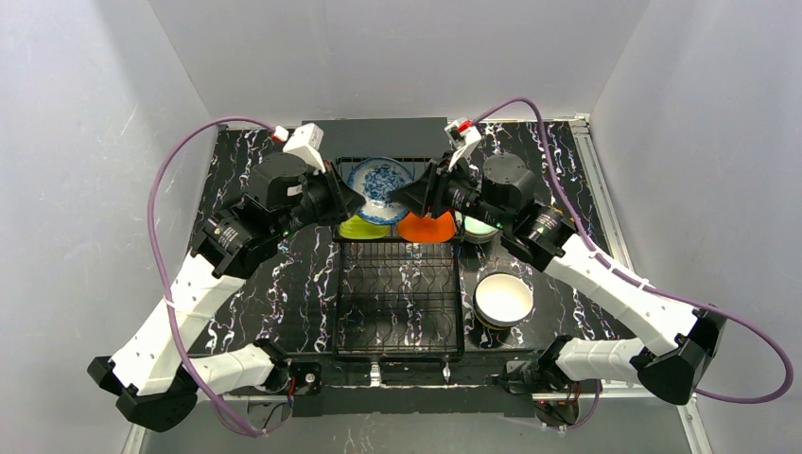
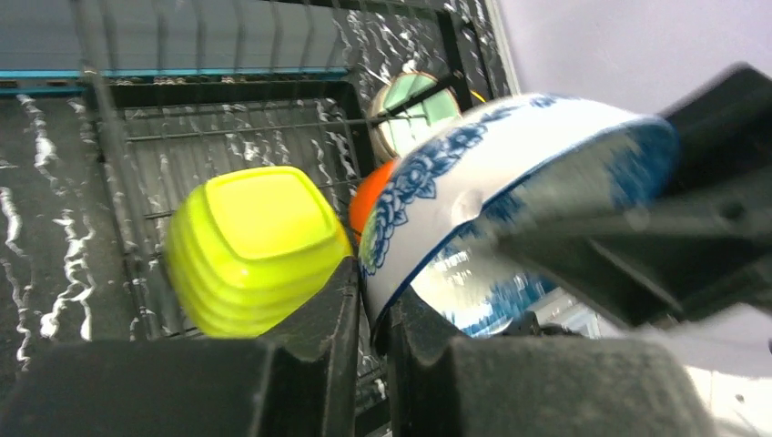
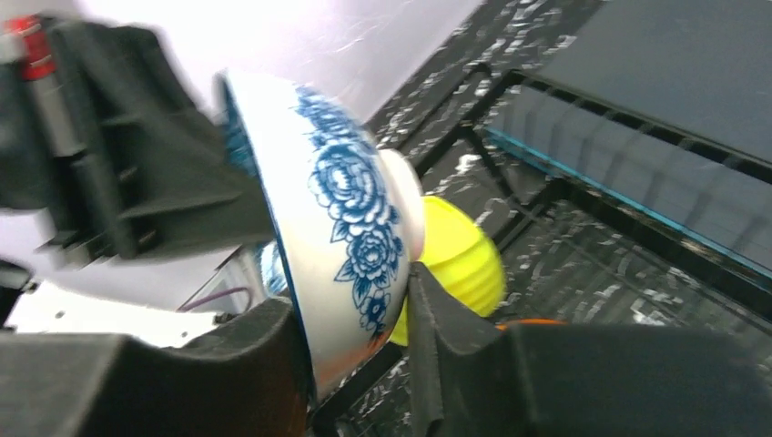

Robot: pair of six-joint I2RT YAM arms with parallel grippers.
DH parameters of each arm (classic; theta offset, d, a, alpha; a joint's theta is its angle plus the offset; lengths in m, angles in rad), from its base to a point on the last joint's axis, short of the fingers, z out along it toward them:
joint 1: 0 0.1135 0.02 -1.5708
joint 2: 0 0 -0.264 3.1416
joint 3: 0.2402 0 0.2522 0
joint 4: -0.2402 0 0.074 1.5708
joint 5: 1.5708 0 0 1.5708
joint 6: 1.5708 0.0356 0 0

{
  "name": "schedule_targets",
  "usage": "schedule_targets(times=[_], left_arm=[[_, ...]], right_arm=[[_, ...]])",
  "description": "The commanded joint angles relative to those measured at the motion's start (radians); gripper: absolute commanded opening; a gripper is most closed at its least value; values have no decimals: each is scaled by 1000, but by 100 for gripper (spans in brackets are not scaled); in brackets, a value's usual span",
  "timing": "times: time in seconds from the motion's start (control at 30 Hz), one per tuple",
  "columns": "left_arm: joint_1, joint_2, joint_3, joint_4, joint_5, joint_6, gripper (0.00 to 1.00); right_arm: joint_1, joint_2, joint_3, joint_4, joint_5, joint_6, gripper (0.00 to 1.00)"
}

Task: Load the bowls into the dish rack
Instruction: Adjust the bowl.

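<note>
A blue-white patterned bowl (image 1: 378, 182) is held tilted on edge over the back of the black wire dish rack (image 1: 338, 293). My left gripper (image 1: 352, 200) is shut on its left rim (image 2: 375, 305). My right gripper (image 1: 402, 199) is closing on its right wall (image 3: 355, 319). The bowl fills part of both wrist views (image 2: 492, 173) (image 3: 337, 200). Below it in the rack, a lime green bowl (image 1: 359, 228) (image 2: 250, 246) (image 3: 460, 259) and an orange bowl (image 1: 426, 228) (image 2: 371, 196) lie bottom up. A mint bowl (image 1: 478, 229) (image 2: 414, 109) sits at the rack's right edge.
A white-inside bowl (image 1: 503, 298) stands upright on the marbled table right of the rack. A flat dark grey box (image 1: 378, 132) lies behind the rack. The rack's front half (image 1: 397, 303) holds only tines. White walls close in the table.
</note>
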Motion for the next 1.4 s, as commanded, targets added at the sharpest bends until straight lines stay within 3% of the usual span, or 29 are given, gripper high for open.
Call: schedule_targets(times=[0.0, 0.13, 0.37, 0.53, 0.67, 1.2, 1.37], left_arm=[[-3, -40, -12, 113, 41, -16, 11], [-3, -69, -53, 146, 61, -31, 22], [-3, -131, -129, 222, 130, -54, 42], [-3, -179, -171, 254, 157, -64, 77], [-3, -215, -201, 274, 191, -66, 96], [-3, -303, -334, 394, 391, -54, 98], [-3, -312, -358, 391, 395, -65, 97]], right_arm=[[0, -14, 45, -10, 8, -44, 28], [-1, -18, 42, -32, 39, -55, 3], [0, -43, 27, -50, 62, -108, 1], [-3, -67, 40, -62, 7, -184, 1], [-10, -58, 54, -71, -63, -208, 1], [-81, -37, 15, 19, -425, -196, 1], [-96, -35, -1, 29, -449, -176, 1]])
